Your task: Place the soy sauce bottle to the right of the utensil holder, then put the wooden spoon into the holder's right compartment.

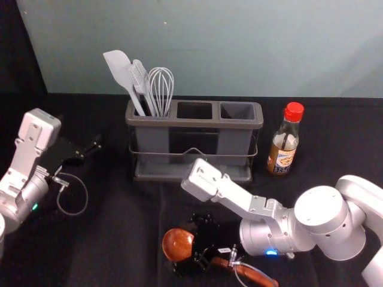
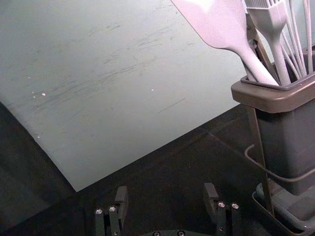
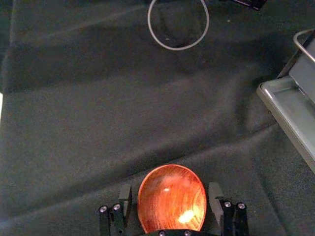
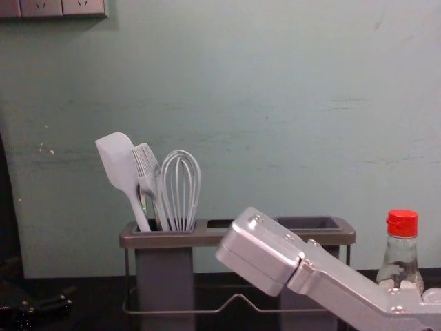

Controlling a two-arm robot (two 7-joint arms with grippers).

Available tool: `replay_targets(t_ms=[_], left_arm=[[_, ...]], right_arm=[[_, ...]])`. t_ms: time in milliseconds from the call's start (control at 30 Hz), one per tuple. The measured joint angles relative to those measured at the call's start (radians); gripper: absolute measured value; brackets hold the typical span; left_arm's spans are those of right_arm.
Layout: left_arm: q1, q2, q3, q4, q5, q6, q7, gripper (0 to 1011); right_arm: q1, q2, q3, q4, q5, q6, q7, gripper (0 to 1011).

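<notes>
And there, see the soy sauce bottle (image 1: 283, 149) upright, just right of the utensil holder (image 1: 197, 122): call the first half done, by the look of it. Now over to the wooden spoon (image 1: 178, 245), lying in front of the holder, with the right gripper (image 3: 170, 194) there too, spread wide, not yet gripping, and the left gripper (image 2: 166, 192) parked left of the holder, wide and empty. Left to do: grip, lift and lower into the holder's right compartment (image 1: 238, 112).
</notes>
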Motion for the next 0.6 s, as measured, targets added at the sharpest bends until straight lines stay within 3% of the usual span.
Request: replay_targets(t_ms=[600], left_arm=[[0.0,0.0,0.0,0.0,0.0,0.0,0.0,1005]], right_arm=[[-0.012,-0.02,0.012,0.019,-0.017,0.008,0.006,1004]])
